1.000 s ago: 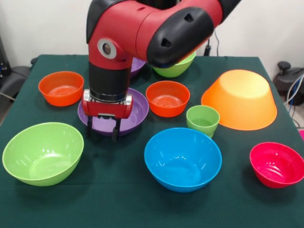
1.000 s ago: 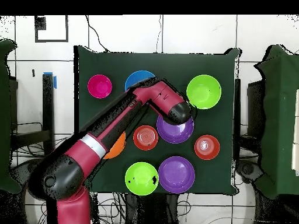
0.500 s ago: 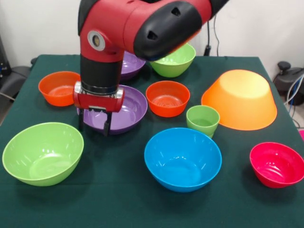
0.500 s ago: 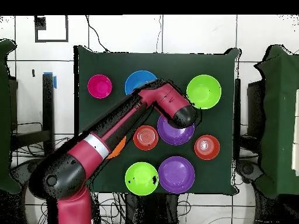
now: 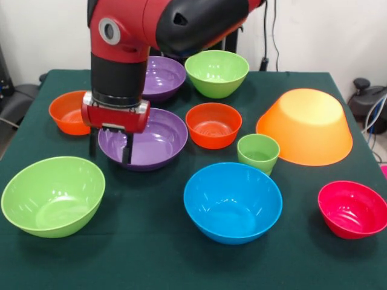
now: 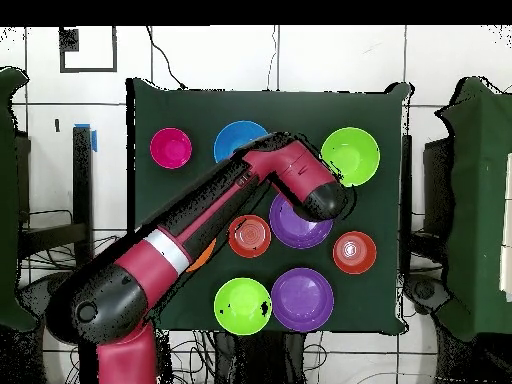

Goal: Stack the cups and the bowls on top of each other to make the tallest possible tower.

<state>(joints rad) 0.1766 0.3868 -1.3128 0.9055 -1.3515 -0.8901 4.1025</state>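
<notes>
The gripper point(image 5: 110, 149) has shifted toward the left of the frame and risen slightly. Its two dark fingers point(image 5: 126, 151) hang spread apart, straddling the left rim of a wide, glossy purple bowl point(image 5: 148, 139), left of centre. A small light-green cup point(image 5: 258, 153) stands well right of it.

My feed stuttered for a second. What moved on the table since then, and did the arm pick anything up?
The end effector slid toward the front view's left, its open fingers now at the left rim of the near purple bowl. It has gripped nothing. The big green bowl beside it shifted slightly left. The cup, the blue bowl and the rest stayed put.
</notes>
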